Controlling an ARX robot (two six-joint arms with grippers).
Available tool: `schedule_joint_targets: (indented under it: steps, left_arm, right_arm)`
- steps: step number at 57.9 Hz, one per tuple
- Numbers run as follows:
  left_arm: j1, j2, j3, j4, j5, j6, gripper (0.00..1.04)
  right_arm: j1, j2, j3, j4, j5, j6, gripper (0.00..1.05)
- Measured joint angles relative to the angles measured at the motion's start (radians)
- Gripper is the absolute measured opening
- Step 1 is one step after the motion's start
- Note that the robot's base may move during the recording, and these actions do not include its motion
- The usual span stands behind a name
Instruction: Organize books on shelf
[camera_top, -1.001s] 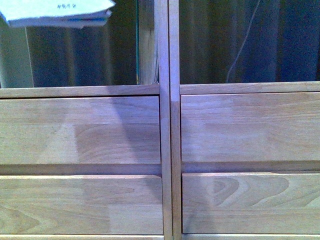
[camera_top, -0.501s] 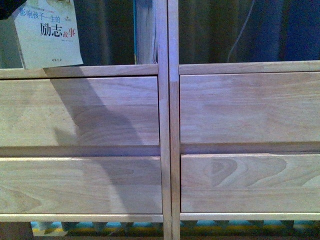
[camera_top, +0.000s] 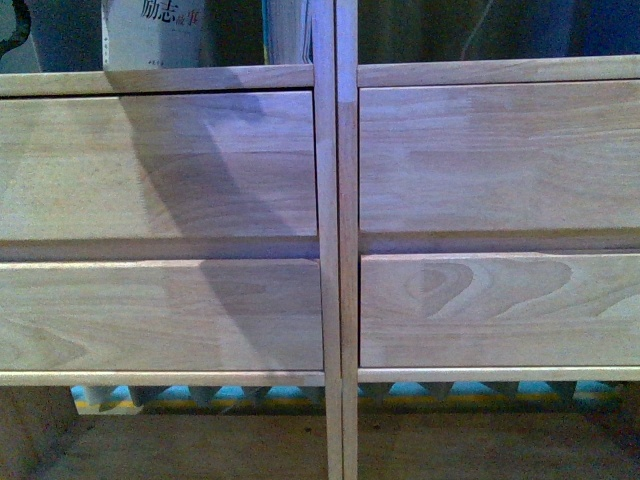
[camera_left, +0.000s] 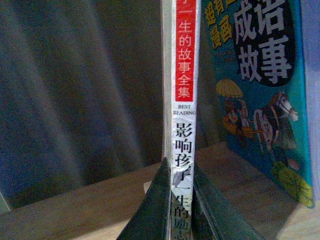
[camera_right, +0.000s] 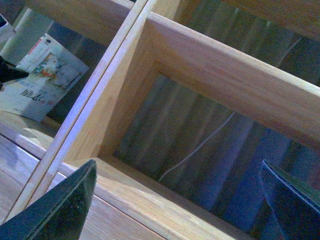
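Front view: the shelf (camera_top: 338, 250) shows 4 drawer fronts. Above them, in the left column's open compartment, the white book (camera_top: 150, 35) stands upright with "励志" legible on its cover.

Left wrist view: the left tool (camera_left: 180, 167) is clamped on that book's spine, which reads "BEST READING". The teal book (camera_left: 260, 90) – "成语故事" – stands near. Step in hand: placement. The next move probably calls for closing up to the teal book, then releasing.

Right wrist view: the right tool (camera_right: 177, 165) is apart – empty.

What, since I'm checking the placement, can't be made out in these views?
- Front view: the white-and-red book is cut off by the top edge; only its lower cover shows.
- Left wrist view: the left tool hides the book's lower end, so contact with the shelf is unclear.
- Left wrist view: the teal book has its title cropped by the top edge.
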Motion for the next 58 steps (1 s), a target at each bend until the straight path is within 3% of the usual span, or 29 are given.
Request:
schedule_joint_targets:
  steps: [22,42,58]
  left_arm:
    - [-0.055,0.198,0.311,-0.117,-0.003,0.019,0.07]
    - [-0.137,0.224,0.354,-0.172,-0.045,0.062,0.07]
    - [-0.145,0.248,0.367,-0.245,-0.1,0.081,0.53]
  right_arm:
    - [-0.012,0.107,0.004,0.033,0.009,0.06,0.98]
    - [-0.012,0.106,0.004,0.033,0.009,0.069,0.98]
    - [-0.012,0.106,0.004,0.033,0.009,0.071,0.98]
